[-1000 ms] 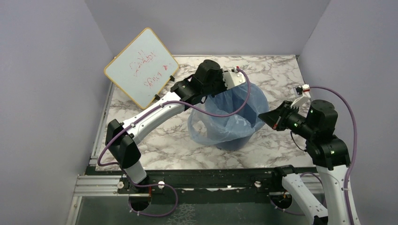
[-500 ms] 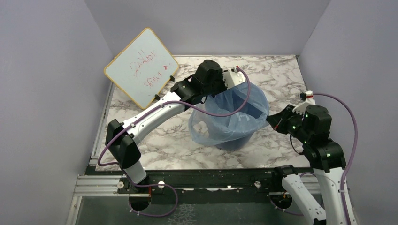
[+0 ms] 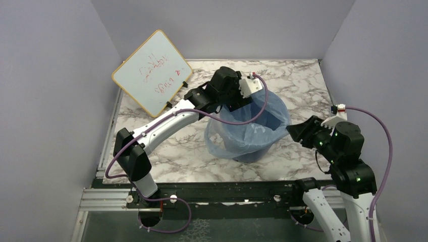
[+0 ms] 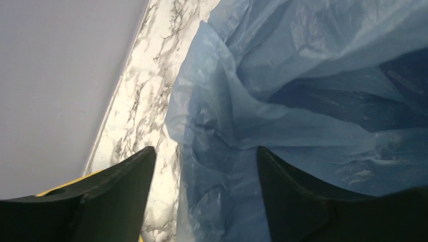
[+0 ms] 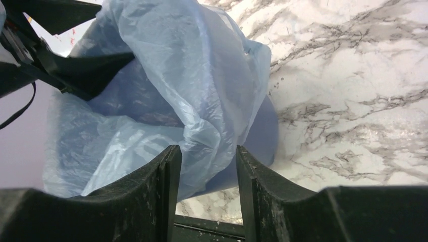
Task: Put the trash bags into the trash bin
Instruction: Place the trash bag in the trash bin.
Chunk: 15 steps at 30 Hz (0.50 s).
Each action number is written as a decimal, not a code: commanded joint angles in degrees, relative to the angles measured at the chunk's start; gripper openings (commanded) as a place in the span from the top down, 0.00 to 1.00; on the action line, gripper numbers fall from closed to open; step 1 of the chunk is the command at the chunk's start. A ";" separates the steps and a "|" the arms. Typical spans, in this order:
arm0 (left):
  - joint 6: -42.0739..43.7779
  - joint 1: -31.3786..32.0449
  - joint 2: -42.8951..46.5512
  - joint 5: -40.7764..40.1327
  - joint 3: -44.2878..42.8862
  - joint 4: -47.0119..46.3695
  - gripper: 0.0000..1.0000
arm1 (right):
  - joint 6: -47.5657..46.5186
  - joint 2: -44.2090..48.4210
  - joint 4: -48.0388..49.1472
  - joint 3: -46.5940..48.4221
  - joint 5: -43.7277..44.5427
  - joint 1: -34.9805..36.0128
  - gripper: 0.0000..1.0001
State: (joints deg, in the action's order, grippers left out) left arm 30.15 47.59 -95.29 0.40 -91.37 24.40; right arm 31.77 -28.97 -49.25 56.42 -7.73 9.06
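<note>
Top external view: trash bag [image 3: 237,132] lines trash bin [image 3: 252,155]; task appears essentially complete. Left gripper [image 4: 204,157] and right gripper [image 5: 204,151] stand open, bag just ahead, unheld.

The top external camera sits high behind the arm bases and looks down and forward over the whole marble surface [image 3: 303,85] from far off. The left wrist camera looks past the left end effector [image 4: 204,151], very close to the trash bag [image 4: 303,101], with a strip of surface at its left. The right wrist camera looks past the right end effector [image 5: 207,151], close in from the bag's opposite side. All three views share the bag. The top and right wrist views also share the trash bin [image 5: 265,131].
</note>
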 commanded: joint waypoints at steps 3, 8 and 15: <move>-2.27 -0.13 6.12 2.60 1.17 -3.78 0.01 | -1.59 -3.59 4.25 4.71 5.66 0.26 0.50; -4.02 -0.07 8.44 1.54 1.37 -4.11 0.01 | -2.91 -7.27 8.71 4.64 10.28 0.27 0.49; -12.47 -0.33 16.68 -3.07 4.81 -7.45 0.01 | -5.02 -17.62 14.39 6.91 12.05 0.27 0.48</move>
State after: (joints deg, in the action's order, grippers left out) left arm 24.60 47.59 -85.34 1.10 -89.38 21.02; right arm 29.17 -41.74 -40.47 60.58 0.62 9.06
